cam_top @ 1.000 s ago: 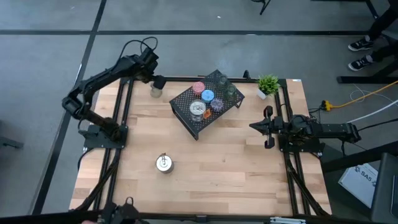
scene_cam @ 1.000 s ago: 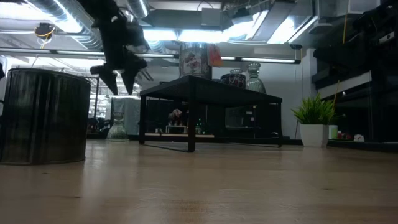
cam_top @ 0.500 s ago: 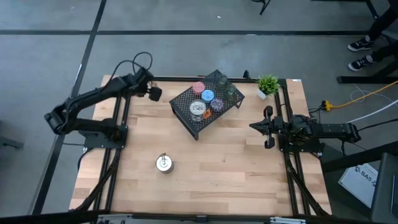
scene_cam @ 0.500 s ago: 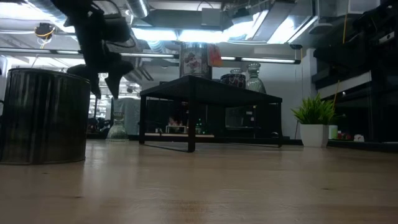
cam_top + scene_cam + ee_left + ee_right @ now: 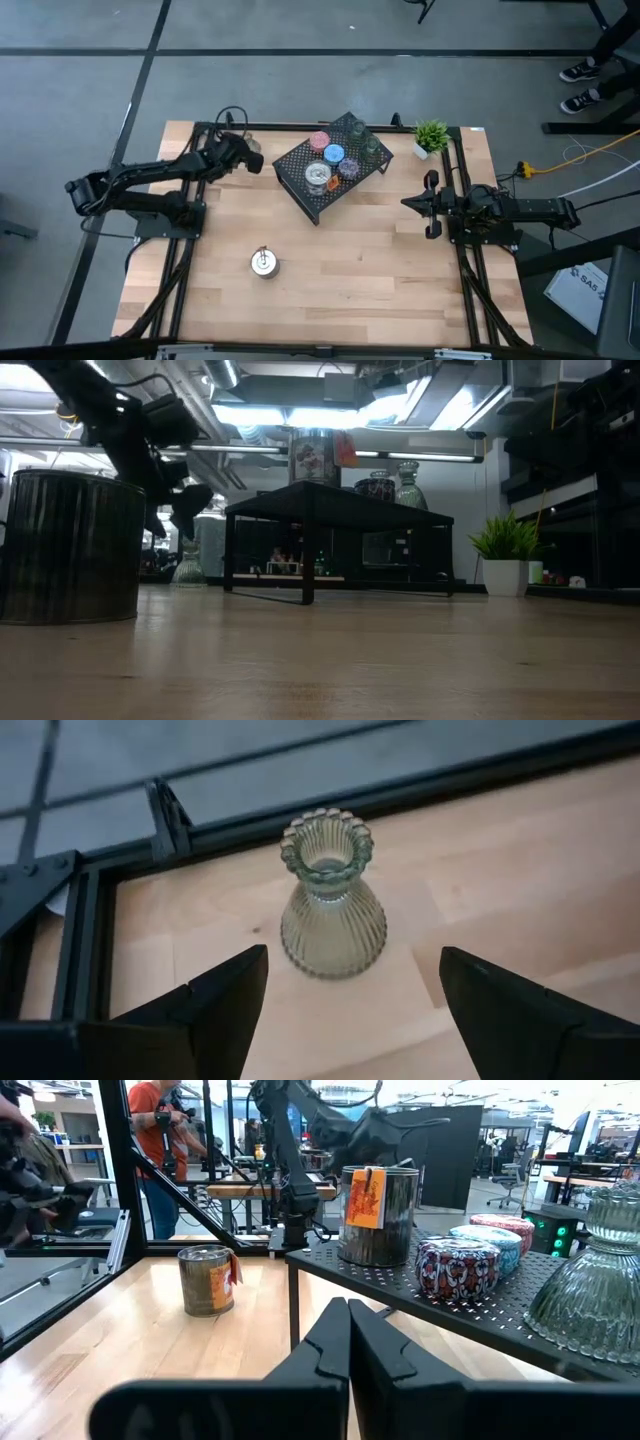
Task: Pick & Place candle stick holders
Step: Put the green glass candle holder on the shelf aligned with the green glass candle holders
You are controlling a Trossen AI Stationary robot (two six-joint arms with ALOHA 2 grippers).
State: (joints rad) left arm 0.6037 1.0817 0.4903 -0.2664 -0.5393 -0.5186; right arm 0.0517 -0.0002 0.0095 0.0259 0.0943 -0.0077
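Wooden table (image 5: 340, 260) with a black frame, bearing two dark arms, one at each side. Left gripper (image 5: 250, 160): near the table's far left corner, fingers (image 5: 215, 1005) spread wide and empty, poised above and just short of a ribbed olive-green glass holder (image 5: 328, 900) without touching it; that holder stands upright on the wood just inside the frame rail, its scalloped mouth upward, and in the high view it is partly visible just beyond the gripper. In the low view the same gripper (image 5: 185, 505) hangs above the table at the left, with the glass holder (image 5: 189, 568) small and far behind it. Right gripper (image 5: 408, 203): at the table's right side, fingers (image 5: 345, 1345) pressed together and holding nothing, pointing toward the rack. Black wire-mesh rack (image 5: 300, 178): set at an angle in the far middle of the table, carrying on its top a pink cup (image 5: 319, 140), a blue cup (image 5: 334, 153), a purple cup (image 5: 349, 167), a shiny silver holder (image 5: 317, 176) and two more green glass holders (image 5: 365, 140) at its far end. In the right wrist view the rack's shelf shows the silver holder (image 5: 377, 1215) with an orange tag, the low patterned cups (image 5: 457, 1268) and one ribbed glass holder (image 5: 600, 1295). Second silver holder (image 5: 263, 262): alone on the near left part of the table, well apart from both grippers; it looms large at the left of the low view (image 5: 70, 547). Small green potted plant (image 5: 431, 136): at the far right, beside the rack. People (image 5: 165, 1140) stand in the room beyond the table.
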